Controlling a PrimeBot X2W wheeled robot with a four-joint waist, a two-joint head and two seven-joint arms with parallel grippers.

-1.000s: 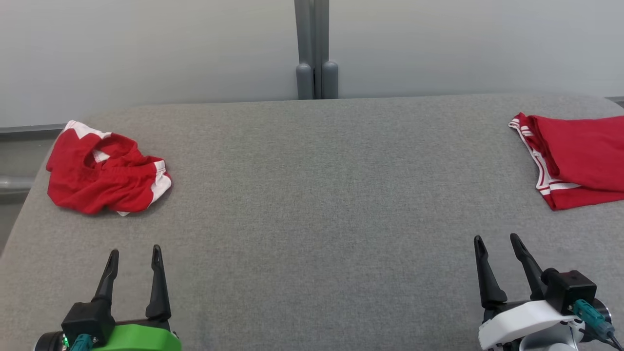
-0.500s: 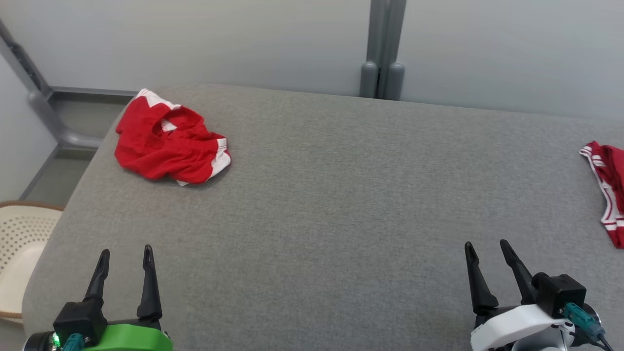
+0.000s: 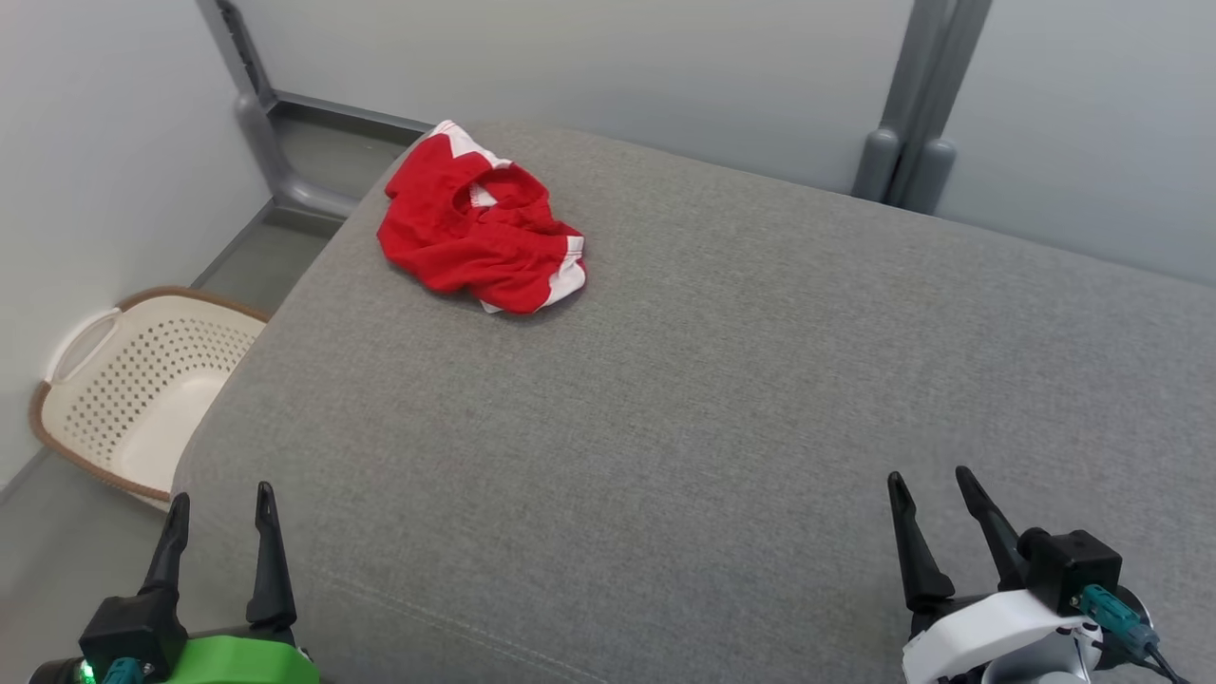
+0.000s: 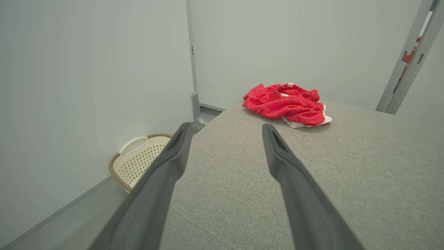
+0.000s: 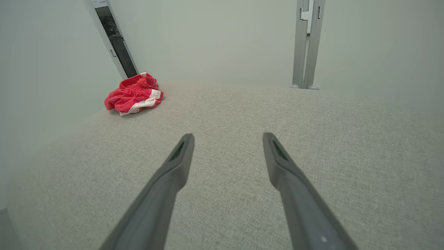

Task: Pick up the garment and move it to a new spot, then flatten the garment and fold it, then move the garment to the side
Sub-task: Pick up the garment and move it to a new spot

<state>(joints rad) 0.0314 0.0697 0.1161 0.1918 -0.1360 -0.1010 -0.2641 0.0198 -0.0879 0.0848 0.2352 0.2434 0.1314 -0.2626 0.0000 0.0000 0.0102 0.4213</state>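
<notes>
Left gripper (image 3: 222, 494) spread, empty | garment (image 3: 480, 233) crumpled red-white | cushion (image 3: 712, 380) woven grey

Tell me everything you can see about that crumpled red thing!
The red garment is a crumpled heap of soft-looking cloth with white trim at its edges and a gathered band showing on top. It looks like shorts, though it is too bunched up to be sure. It lies near the far left corner of the gray fabric-covered surface, resting on that alone.
</notes>
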